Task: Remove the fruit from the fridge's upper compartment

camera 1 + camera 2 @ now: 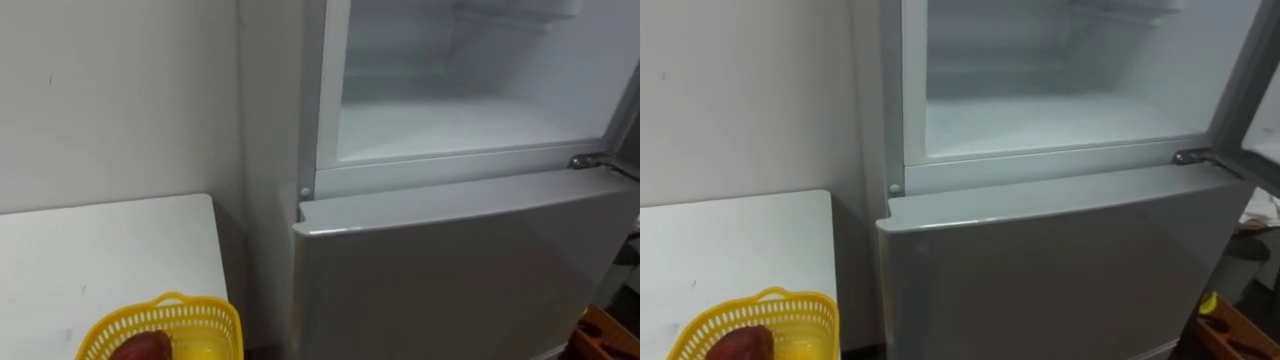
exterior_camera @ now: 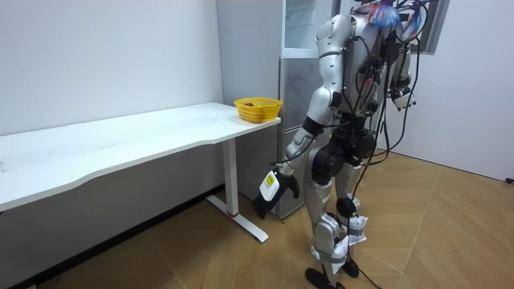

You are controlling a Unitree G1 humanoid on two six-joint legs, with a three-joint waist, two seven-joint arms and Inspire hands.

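Checking the left hand (image 2: pixel 271 191) first: what pose did it show? asked the inspector.

Technician: It hung low at the end of a slightly bent arm, beside the thigh and below table height. The fingers were relaxed and pointed downward, and nothing was held.

Inspector: Location of the task item?

Technician: The reddish-brown item (image 1: pixel 145 347) lay inside the yellow basket (image 1: pixel 195 315). The basket stood on the white table (image 1: pixel 110 250) near its end, on the robot's left. Hand and basket were well apart.

Inspector: Position of the unit?

Technician: The robot stood upright facing the fridge (image 2: pixel 293 96), just beside the table's end. The upper compartment (image 1: pixel 460 120) was open, with its white floor exposed. The lower door (image 1: pixel 450 270) was closed. A metal hinge (image 1: pixel 592 160) sat at the right edge between the two. The table stood against the pale wall (image 1: pixel 110 90).
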